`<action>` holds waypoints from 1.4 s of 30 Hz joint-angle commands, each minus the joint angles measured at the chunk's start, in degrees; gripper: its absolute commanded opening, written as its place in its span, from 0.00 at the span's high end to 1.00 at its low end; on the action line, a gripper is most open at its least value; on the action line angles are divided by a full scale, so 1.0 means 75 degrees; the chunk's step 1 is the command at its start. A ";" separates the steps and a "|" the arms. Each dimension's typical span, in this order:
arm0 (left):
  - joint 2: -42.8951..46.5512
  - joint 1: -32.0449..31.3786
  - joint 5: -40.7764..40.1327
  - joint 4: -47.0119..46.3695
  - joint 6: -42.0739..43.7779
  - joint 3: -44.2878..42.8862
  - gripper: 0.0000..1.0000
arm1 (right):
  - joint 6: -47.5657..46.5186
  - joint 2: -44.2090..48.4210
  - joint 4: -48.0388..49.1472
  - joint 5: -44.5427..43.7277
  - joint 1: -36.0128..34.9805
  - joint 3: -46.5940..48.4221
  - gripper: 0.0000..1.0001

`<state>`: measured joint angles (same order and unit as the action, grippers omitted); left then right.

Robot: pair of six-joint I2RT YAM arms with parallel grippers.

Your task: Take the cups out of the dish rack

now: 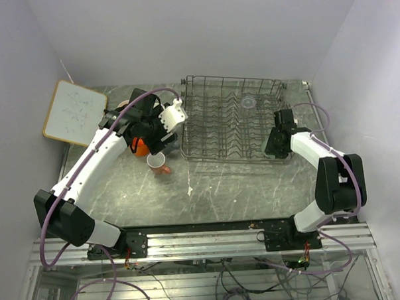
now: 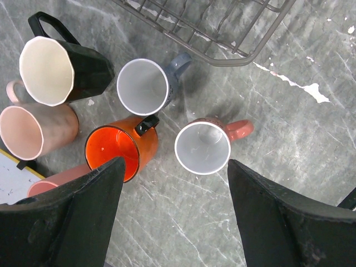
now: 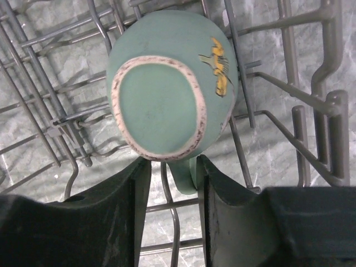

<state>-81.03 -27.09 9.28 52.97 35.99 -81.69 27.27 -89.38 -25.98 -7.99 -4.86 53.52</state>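
Observation:
The dish rack (image 1: 232,122) stands at the back middle of the table. A clear glass (image 1: 249,102) sits in its far part. In the right wrist view a mint green mug (image 3: 167,83) lies bottom-up among the rack wires (image 3: 328,111). My right gripper (image 3: 172,164) straddles its handle, narrowly open; the right finger touches the handle and the left has a small gap. Left of the rack stand the black (image 2: 61,67), grey-blue (image 2: 146,86), pale pink (image 2: 33,129), orange (image 2: 117,150) and salmon (image 2: 206,146) mugs and the pink tumbler (image 2: 50,183). My left gripper (image 2: 175,217) hangs open and empty above them.
A white-faced wood-framed board (image 1: 73,112) lies at the back left, its corner close to the pink tumbler. The rack's front left corner (image 2: 222,33) is just beyond the grey-blue mug. White walls close in the back and both sides.

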 commanded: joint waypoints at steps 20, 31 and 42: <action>0.0185 -0.0056 0.0219 0.0017 -0.0041 -0.0282 0.15 | 0.0120 0.0175 -0.0962 -0.0546 -0.0439 0.1999 1.00; 0.0335 -0.0056 0.0709 -0.0089 0.0112 -0.0392 0.01 | 0.0653 0.0837 -0.1046 0.0992 -0.1041 0.2980 1.00; 0.1405 -0.0056 0.1782 -0.1620 0.0554 0.0263 0.01 | 0.2573 0.1535 0.1520 0.5094 -0.2125 0.2021 1.00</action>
<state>-75.42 -27.09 17.02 48.73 38.24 -81.95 38.35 -80.77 -27.75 14.87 -18.90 72.47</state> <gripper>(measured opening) 0.992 0.127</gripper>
